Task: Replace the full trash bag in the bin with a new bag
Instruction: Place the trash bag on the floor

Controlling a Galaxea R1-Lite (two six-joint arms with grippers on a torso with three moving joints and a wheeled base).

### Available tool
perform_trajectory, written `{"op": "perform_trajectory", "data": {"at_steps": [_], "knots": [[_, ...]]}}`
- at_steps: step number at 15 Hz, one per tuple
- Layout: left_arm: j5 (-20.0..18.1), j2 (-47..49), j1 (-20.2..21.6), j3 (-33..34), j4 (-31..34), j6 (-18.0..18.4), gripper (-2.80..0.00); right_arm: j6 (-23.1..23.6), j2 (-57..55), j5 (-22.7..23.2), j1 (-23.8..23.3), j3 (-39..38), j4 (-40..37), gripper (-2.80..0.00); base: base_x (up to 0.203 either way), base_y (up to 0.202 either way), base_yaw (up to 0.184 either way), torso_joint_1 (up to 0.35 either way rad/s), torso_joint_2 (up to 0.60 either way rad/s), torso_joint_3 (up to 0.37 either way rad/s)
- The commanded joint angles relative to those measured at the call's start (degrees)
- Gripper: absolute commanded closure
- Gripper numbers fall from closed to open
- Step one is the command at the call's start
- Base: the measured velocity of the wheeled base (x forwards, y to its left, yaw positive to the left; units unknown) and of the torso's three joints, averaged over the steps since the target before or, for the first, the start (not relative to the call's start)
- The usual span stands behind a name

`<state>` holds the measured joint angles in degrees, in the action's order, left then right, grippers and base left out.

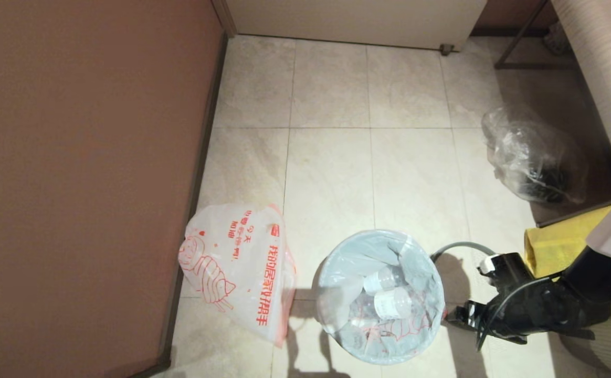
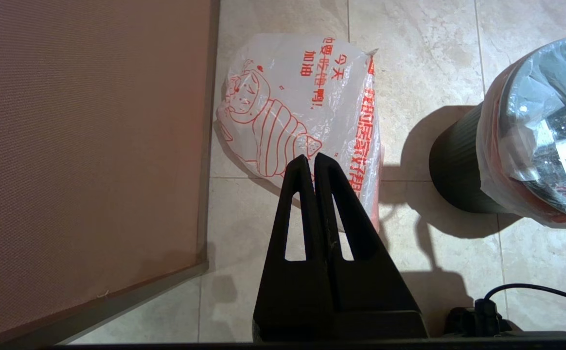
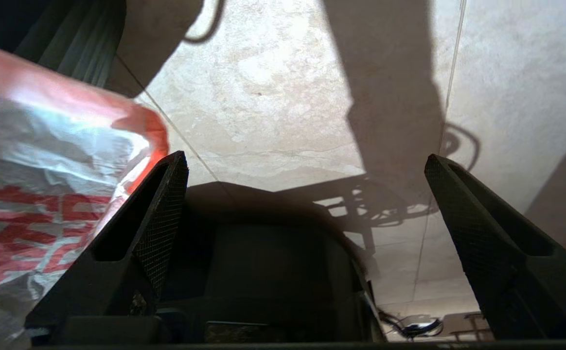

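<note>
The bin (image 2: 455,165) stands on the tiled floor, lined with the full trash bag (image 1: 384,278), whose edge folds over the rim; clear bottles (image 1: 389,302) lie inside. The new bag (image 1: 237,268) lies flat by the brown wall, left of the bin. My right gripper (image 1: 455,315) sits low just right of the bin, open (image 3: 307,163), with nothing between its fingers; the full bag's red-edged plastic (image 3: 44,170) is beside one finger (image 3: 166,204). My left gripper (image 2: 310,158) is shut and empty, hovering over the new bag (image 2: 302,102). It is out of the head view.
A brown wall (image 1: 74,184) runs along the left. A clear bag with dark contents (image 1: 534,157) sits at the back right, a big yellow bag (image 1: 557,252) right of my right arm. A grey cable (image 1: 460,245) curves right of the bin. A pale door (image 1: 353,21) is at the far end.
</note>
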<state>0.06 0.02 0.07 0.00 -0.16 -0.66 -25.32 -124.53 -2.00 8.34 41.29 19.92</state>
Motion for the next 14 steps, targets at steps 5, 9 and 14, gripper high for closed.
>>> {"op": "perform_trajectory", "data": {"at_steps": [5,9,14], "knots": [[0.03,-0.02,0.01,0.0,-0.02,-0.04,0.0,-0.17,-0.98,-2.83,2.51,1.34,0.82,-2.8,0.0,0.0,0.0,0.0,0.0,0.0],[0.03,-0.02,0.01,0.0,-0.02,-0.04,0.0,-0.17,-1.07,-2.83,2.55,1.78,2.14,-2.8,0.0,0.0,0.0,0.0,0.0,0.0],[0.03,-0.02,0.01,0.0,-0.02,-0.04,0.0,0.01,-3.95,-5.3,1.86,3.25,2.23,-2.8,0.0,0.0,0.0,0.0,0.0,0.0]]}}
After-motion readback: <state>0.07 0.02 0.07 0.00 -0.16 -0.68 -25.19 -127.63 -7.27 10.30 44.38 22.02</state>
